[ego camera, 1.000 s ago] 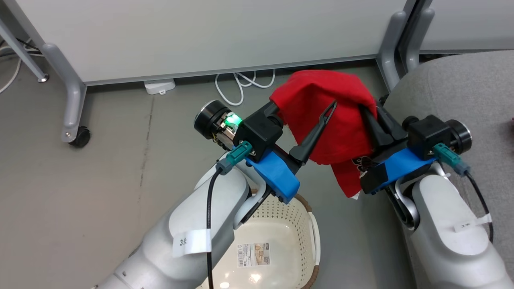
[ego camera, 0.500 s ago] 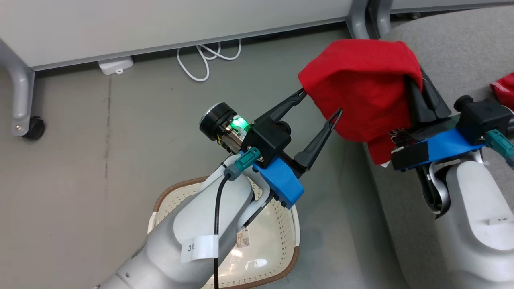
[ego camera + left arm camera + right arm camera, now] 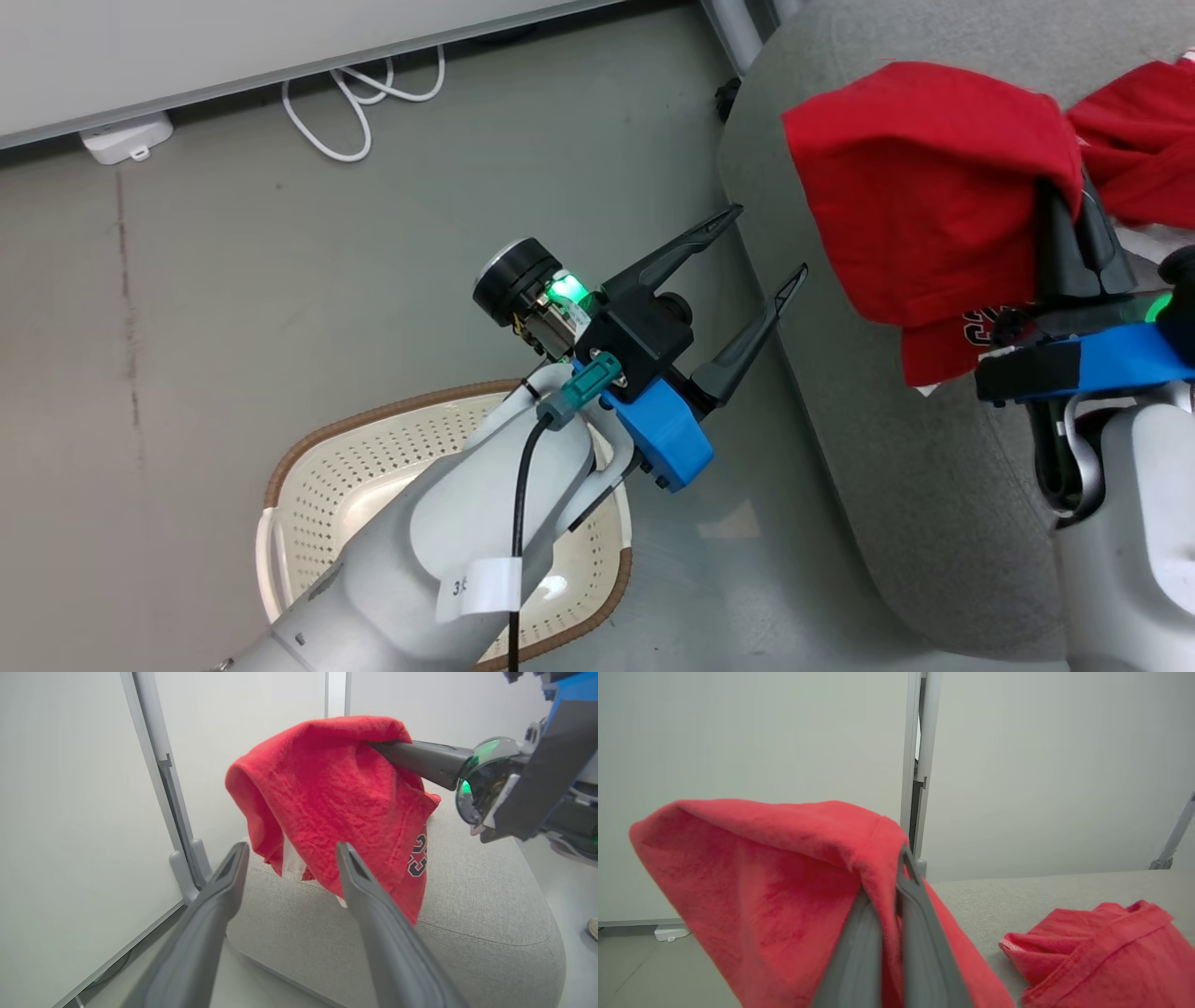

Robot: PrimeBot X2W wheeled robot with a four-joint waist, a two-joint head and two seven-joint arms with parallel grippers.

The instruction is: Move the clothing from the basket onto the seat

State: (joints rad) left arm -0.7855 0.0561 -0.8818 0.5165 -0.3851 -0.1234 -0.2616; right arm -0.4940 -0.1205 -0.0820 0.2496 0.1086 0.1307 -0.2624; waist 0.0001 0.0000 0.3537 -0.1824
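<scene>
My right gripper (image 3: pixel 1060 201) is shut on a bright red garment (image 3: pixel 934 187) with a dark printed mark, held up over the light grey seat (image 3: pixel 887 448). The cloth drapes over its fingertips (image 3: pixel 903 858). In the right wrist view the held garment (image 3: pixel 761 882) hangs left of a second red garment (image 3: pixel 1101 947) lying on the seat (image 3: pixel 994 896); that one also shows at the head view's top right (image 3: pixel 1139 149). My left gripper (image 3: pixel 770 243) is open and holds nothing, just left of the seat's edge. The cream basket (image 3: pixel 308 504) sits on the floor under my left forearm.
White partition panels on grey legs (image 3: pixel 182 858) stand behind the seat. A white cable (image 3: pixel 345 103) and a white adapter (image 3: pixel 126 138) lie on the grey floor by the wall. Bare floor lies between basket and seat.
The head view has swung right. My right gripper has carried the red garment from beside the seat to above it. My left gripper's open fingers, earlier against the cloth, now stand apart from it.
</scene>
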